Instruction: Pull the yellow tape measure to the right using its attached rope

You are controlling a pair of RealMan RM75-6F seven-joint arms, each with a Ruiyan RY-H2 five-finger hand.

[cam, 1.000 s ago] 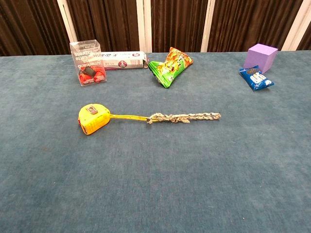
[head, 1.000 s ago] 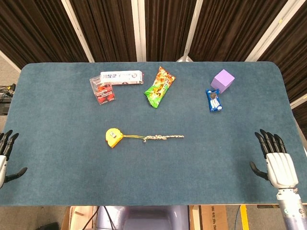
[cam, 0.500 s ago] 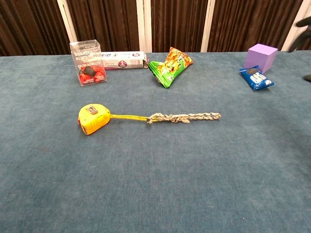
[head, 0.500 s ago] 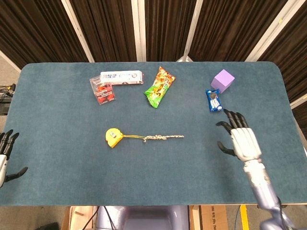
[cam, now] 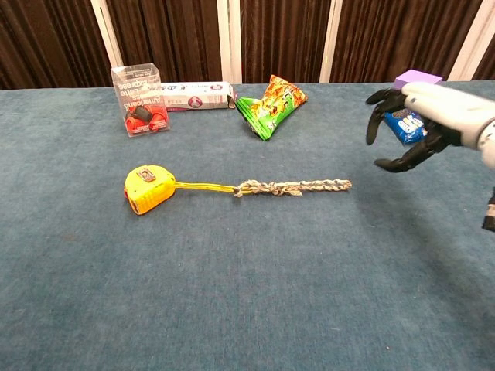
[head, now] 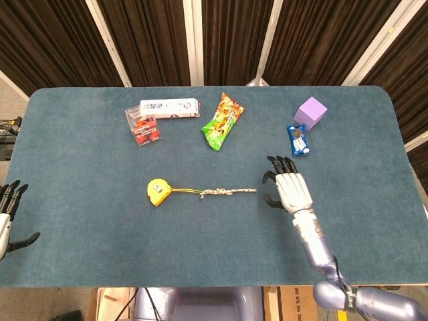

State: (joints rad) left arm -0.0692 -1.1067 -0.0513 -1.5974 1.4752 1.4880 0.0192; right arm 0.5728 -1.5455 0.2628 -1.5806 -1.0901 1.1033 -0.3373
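Observation:
The yellow tape measure [head: 156, 191] [cam: 149, 188] lies left of the table's middle. Its short yellow tape leads right into a braided pale rope [head: 229, 192] [cam: 298, 186] stretched flat on the cloth. My right hand [head: 289, 188] [cam: 421, 116] hovers just right of the rope's free end, fingers spread, holding nothing and clear of the rope. My left hand [head: 7, 217] shows only at the far left edge of the head view, over the table's front left edge, fingers apart and empty.
Along the back stand a clear box with red items [head: 142, 126], a white tube box [head: 169, 108], a green snack bag [head: 223, 121], a blue packet [head: 298, 140] and a purple cube [head: 311, 112]. The blue table [head: 100, 247] ends near the front.
My right hand has swept from the table's front right corner leftward and inward to just beyond the rope's free end. The tape measure, rope and left hand have not moved.

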